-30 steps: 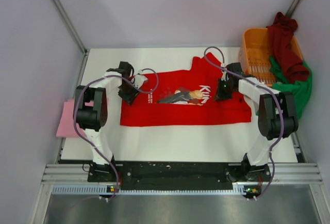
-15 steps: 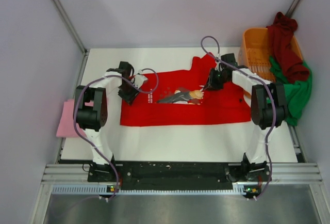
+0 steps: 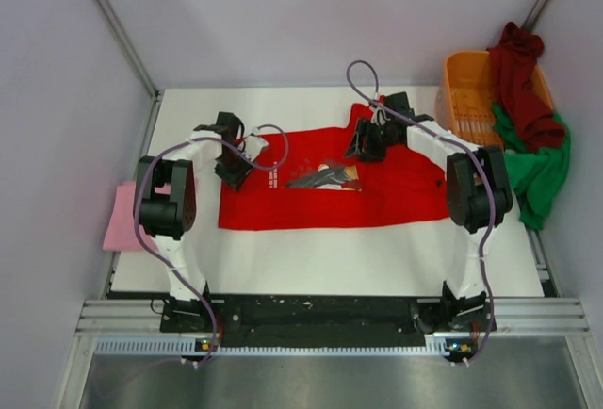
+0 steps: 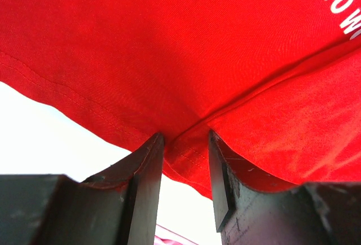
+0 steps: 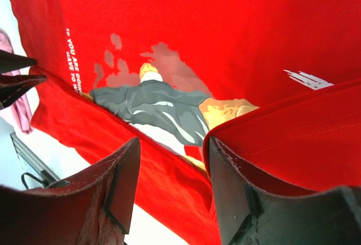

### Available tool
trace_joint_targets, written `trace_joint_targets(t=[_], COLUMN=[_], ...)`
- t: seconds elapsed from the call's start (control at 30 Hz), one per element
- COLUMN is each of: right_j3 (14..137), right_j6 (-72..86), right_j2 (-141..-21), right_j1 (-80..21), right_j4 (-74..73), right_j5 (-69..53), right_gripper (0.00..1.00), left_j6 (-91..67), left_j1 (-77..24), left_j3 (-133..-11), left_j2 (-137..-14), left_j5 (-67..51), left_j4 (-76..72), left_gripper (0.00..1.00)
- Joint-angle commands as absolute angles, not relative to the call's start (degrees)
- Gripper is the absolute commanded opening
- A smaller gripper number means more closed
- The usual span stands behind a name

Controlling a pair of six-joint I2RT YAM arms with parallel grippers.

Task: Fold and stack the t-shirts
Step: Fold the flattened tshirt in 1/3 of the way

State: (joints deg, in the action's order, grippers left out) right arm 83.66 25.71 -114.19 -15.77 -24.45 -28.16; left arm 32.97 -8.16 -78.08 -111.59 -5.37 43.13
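The bright red t-shirt (image 3: 311, 206) lies spread across the white table, graphic side up, with its right part folded leftward over the lettering. My left gripper (image 3: 233, 171) sits at the shirt's left edge. In the left wrist view its jaws (image 4: 183, 140) stand apart, with the red hem (image 4: 192, 160) between the tips and table showing through the gap. My right gripper (image 3: 363, 143) hovers over the shirt's far middle, open (image 5: 172, 143). A red fold (image 5: 293, 138) rests on its right finger, just right of the dark graphic (image 5: 163, 106). The pink t-shirt (image 3: 127, 216) lies folded on the table at its left edge.
An orange slotted basket (image 3: 466, 98) stands at the back right. The maroon t-shirt (image 3: 518, 79) drapes over it and the green t-shirt (image 3: 539, 171) is bunched beside it. Grey walls close in on the table's left, right and far sides.
My right gripper moved left and farther away across the red shirt, carrying its right part over the lettering, and went from shut to open. The left arm stayed put.
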Motion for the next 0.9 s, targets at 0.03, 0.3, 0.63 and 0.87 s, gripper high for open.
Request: trace_joint_targets(t=[0.03,0.3,0.63,0.87], right_j3=[86.9,87.8,85.2,83.8], right_j6=[25.6,14.3,11.4,10.2], right_j2=[-112.4,-110.5,-105.2,-103.7], right_j1=[-17.5,-20.1,-21.3,-16.4], right_j4=[-22.7,-28.6,-30.8,-30.9], right_j5=[-24.2,-19.7,-3.5,-3.7], right_gripper=[0.54,0.57,0.14,0.03], left_j6=[34.3,34.5,33.0,33.5], left_j1=[-6.4,-6.1,-6.2,-14.7], left_j3=[-77.3,-80.2,-86.0,-92.1], left_j2=[-111.3,-110.9,-109.2,-108.3], left_j5=[-2.5,-3.0,-6.9,-10.7], left_j4=[40.8,42.4,47.6,51.5], left_gripper=[0.42,0.43,0.44,0.36])
